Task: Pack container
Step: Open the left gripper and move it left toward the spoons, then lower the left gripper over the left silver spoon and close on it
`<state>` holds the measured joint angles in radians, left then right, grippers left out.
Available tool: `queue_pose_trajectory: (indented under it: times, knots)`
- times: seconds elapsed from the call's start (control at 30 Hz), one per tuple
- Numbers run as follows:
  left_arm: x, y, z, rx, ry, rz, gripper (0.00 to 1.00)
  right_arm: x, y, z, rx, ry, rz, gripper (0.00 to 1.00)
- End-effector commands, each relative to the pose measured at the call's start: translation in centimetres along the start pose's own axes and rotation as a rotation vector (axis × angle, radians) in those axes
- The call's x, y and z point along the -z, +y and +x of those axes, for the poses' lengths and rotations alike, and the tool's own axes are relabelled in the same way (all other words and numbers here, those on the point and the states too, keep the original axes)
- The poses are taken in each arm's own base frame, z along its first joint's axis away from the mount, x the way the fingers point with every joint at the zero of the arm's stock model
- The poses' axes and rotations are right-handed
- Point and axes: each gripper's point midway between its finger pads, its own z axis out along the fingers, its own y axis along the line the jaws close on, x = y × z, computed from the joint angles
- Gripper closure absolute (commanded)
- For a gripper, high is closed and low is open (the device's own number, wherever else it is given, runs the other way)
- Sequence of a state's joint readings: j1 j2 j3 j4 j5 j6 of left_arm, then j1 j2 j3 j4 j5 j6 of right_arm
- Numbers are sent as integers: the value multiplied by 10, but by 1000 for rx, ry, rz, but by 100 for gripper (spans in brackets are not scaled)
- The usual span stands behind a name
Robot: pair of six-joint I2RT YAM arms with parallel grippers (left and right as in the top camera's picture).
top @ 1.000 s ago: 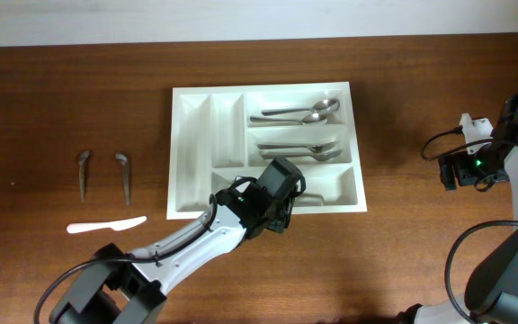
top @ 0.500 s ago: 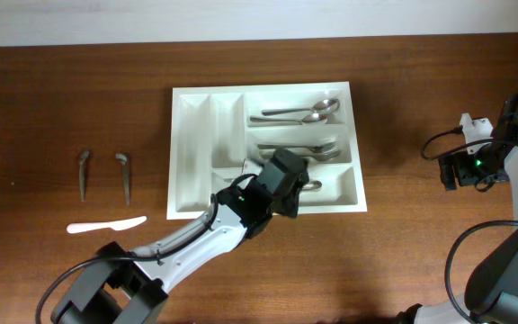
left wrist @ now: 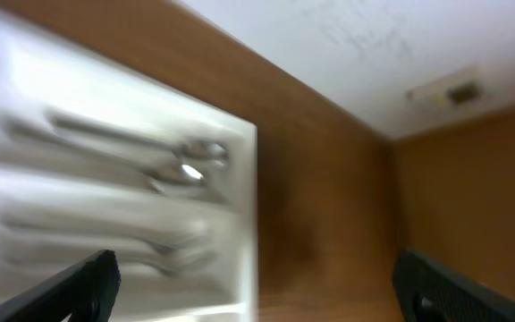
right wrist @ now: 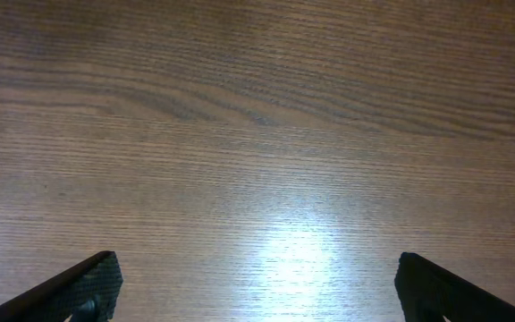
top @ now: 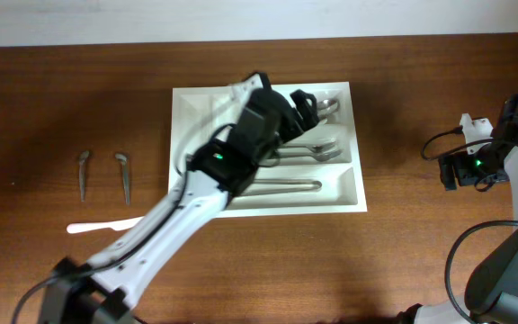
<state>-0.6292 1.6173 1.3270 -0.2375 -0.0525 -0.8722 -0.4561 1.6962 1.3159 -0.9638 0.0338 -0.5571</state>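
**A:** What lies at the far left of the bench (top: 403,234)?

**B:** Two dark utensils, one (top: 82,173) just beside the other (top: 125,176). They lie apart on the wood, and I cannot tell what kind they are. Nearer the front edge is a white knife (top: 106,225), lying flat, with its tip close to my left arm (top: 178,211).

**A:** And the tray?

**B:** The tray (top: 192,126) sits flat at mid-bench. Its two narrow slots are on the left and its three crosswise slots on the right. The crosswise ones hold metal: the far spoons (top: 328,107) in the rear slot, the middle forks (top: 320,149) in the next, and one long piece (top: 281,186) in the nearest.

**A:** Where are your left fingers?

**B:** My left fingers (top: 302,105) hang over the rear crosswise slots, above the spoon handles. My arm crosses the tray from its near left corner. The wrist view is blurred, but both tips stand at its lower corners. They are spread wide, with only tray and bench showing between them, so I have hold of nothing.

**A:** And the right side?

**B:** My right fingers (top: 450,171) are well to the right of the tray, over plain wood. They are spread just as wide and grip nothing.
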Motion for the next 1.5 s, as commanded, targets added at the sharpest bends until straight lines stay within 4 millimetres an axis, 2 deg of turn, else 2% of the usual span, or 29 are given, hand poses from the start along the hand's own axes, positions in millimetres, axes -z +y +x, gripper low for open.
queue_pose_trajectory:
  times: [0.0,0.03,0.1,0.27,0.4,0.57,0.67,0.73,0.9,1.03,1.3,1.47]
  knots:
    - [38,-7,-31,-455,-52,13,1,0,-1,0,-3,-2,-1,1]
    - [44,2,-35,-478,-50,-23,1,0,0,0,-3,-2,-1,1]
    - [54,35,-44,-463,-44,-153,1,0,0,0,-3,-2,-1,1]
    - [85,146,-72,-379,1,-540,1,0,0,0,-3,-2,-1,1]
    - [109,223,-88,-217,76,-668,1,0,0,0,-3,-2,-1,1]
    - [138,296,-100,-45,112,-773,1,0,0,0,-3,-2,-1,1]
    - [145,321,-114,-187,152,-797,1,0,0,0,-3,-2,-1,1]
    - [147,338,-115,-233,191,-815,1,0,0,0,-3,-2,-1,1]
    - [148,387,-107,-209,279,-865,1,0,-1,0,-3,-2,-1,1]
    - [143,419,-102,-161,303,-891,1,0,0,0,-3,-2,-1,1]
    - [117,452,-84,-217,405,-884,1,0,-1,0,-3,-2,-1,1]
    - [108,464,-75,-209,437,-885,1,0,0,0,-3,-2,-1,1]
